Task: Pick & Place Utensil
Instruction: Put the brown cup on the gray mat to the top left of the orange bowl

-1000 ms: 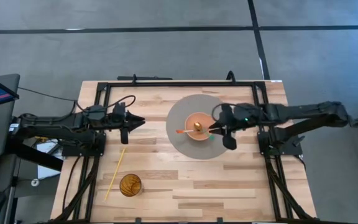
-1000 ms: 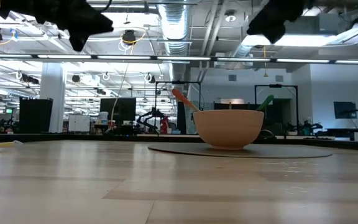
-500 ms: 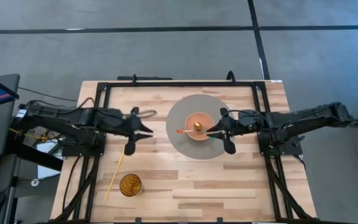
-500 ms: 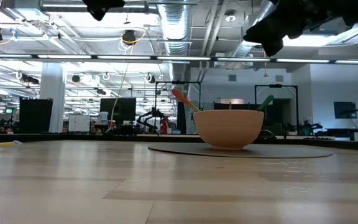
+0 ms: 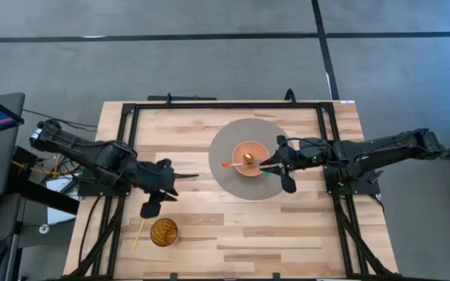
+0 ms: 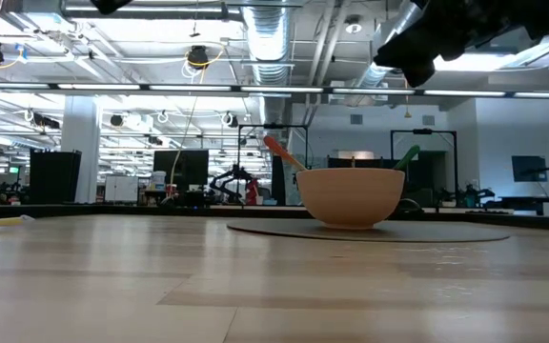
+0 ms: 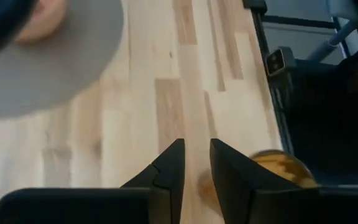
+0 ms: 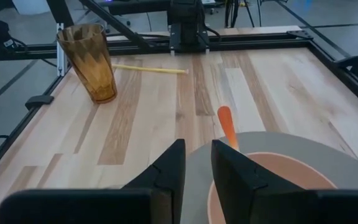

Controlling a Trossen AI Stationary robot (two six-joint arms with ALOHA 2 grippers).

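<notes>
A tan bowl point(image 5: 250, 158) sits on a round grey mat point(image 5: 225, 179). An orange-handled utensil point(image 5: 229, 165) and a green one point(image 6: 408, 154) lean on its rim, handles sticking out. A thin yellow stick point(image 5: 137, 234) lies flat on the table beside an upright amber cup point(image 5: 163, 232). My right gripper point(image 5: 266, 165) hovers part open over the bowl's right rim, touching nothing point(image 8: 197, 165). My left gripper point(image 5: 186, 176) is part open in the air between mat and cup, above the table point(image 7: 196, 155); its arm covers the stick's far end.
A black metal frame point(image 5: 225, 104) runs around the table's far and side edges. Bare wood lies near the table's near right part point(image 5: 287, 234). The amber cup point(image 8: 89, 62) and stick point(image 8: 148, 68) show far off in the right wrist view.
My left arm has swung from the far-left part of the table toward the near edge, ending closer to the cup. My right gripper barely moved. No object has moved.
</notes>
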